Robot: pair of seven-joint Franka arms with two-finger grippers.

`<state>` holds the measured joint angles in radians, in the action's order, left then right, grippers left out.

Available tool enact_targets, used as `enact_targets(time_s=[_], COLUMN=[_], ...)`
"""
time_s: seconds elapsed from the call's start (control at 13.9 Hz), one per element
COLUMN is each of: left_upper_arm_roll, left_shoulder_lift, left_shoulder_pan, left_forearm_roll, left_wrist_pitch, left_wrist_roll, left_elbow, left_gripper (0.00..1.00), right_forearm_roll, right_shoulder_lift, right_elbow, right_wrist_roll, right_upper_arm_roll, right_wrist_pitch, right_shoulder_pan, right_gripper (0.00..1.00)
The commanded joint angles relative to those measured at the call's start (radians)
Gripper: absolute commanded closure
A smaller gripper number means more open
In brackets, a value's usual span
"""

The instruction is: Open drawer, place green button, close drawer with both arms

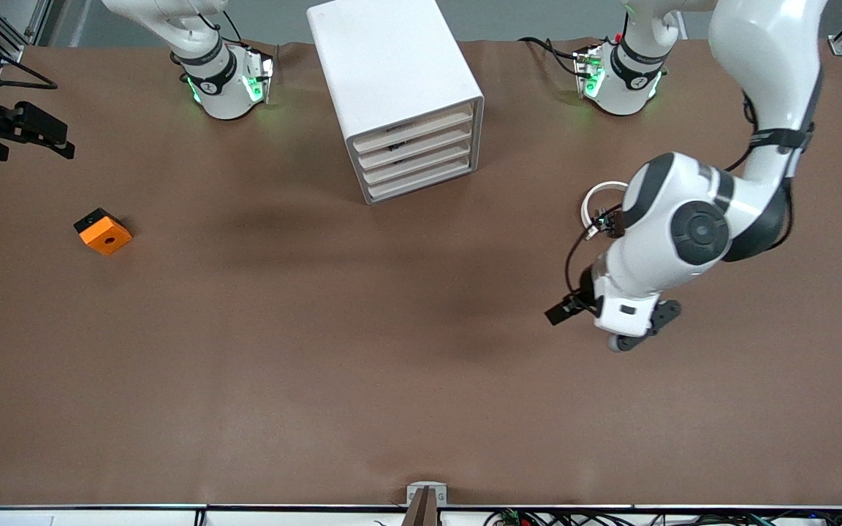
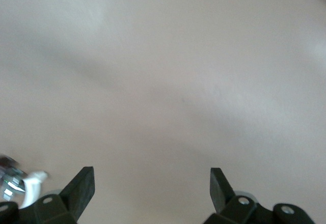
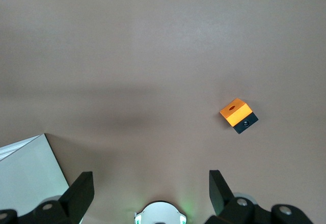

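The white cabinet stands between the two arm bases, and its four cream-fronted drawers are all shut. A corner of the cabinet also shows in the right wrist view. The green-capped button is not in view. My left gripper hangs well above bare table toward the left arm's end. In the left wrist view the left gripper is open and empty. My right gripper is high over the right arm's end of the table. In the right wrist view the right gripper is open and empty.
An orange square block with a hole lies near the right arm's end and shows in the right wrist view. Small black parts with a white curved strip lie beside the left arm's elbow. The strip's end shows in the left wrist view.
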<state>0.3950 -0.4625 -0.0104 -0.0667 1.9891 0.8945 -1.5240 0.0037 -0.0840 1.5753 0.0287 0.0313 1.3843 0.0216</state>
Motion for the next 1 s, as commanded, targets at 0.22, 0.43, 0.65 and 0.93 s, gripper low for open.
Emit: enact_targets(time_s=[0.22, 0.43, 0.65, 0.93], left_upper_arm_roll=[0.004, -0.016, -0.14, -0.217], left_shoulder_lift=[0.211, 0.304, 0.43, 0.525], left_shoulder_pan=[-0.14, -0.189, -0.128, -0.066], left_forearm_roll=[-0.018, -0.01, 0.002, 0.002], left_wrist_pitch=[-0.202, -0.242, -0.242, -0.286], left_wrist_roll=[-0.173, -0.386, -0.518, -0.563], left_elbow=[-0.01, -0.034, -0.12, -0.166], left_gripper=[0.0, 0.0, 0.0, 0.0], right_forearm_roll=[0.007, 0.007, 0.006, -0.001], right_shoulder_lift=[0.001, 0.004, 0.004, 0.004], right_elbow=[-0.001, -0.003, -0.008, -0.011], right_wrist_roll=[-0.006, -0.006, -0.003, -0.003], right_upper_arm_roll=[-0.011, -0.011, -0.011, -0.008], right_wrist_pitch=[-0.013, -0.013, -0.021, -0.021], right_shoulder_pan=[-0.014, -0.014, -0.017, -0.022], right_gripper=[0.0, 0.0, 0.0, 0.0])
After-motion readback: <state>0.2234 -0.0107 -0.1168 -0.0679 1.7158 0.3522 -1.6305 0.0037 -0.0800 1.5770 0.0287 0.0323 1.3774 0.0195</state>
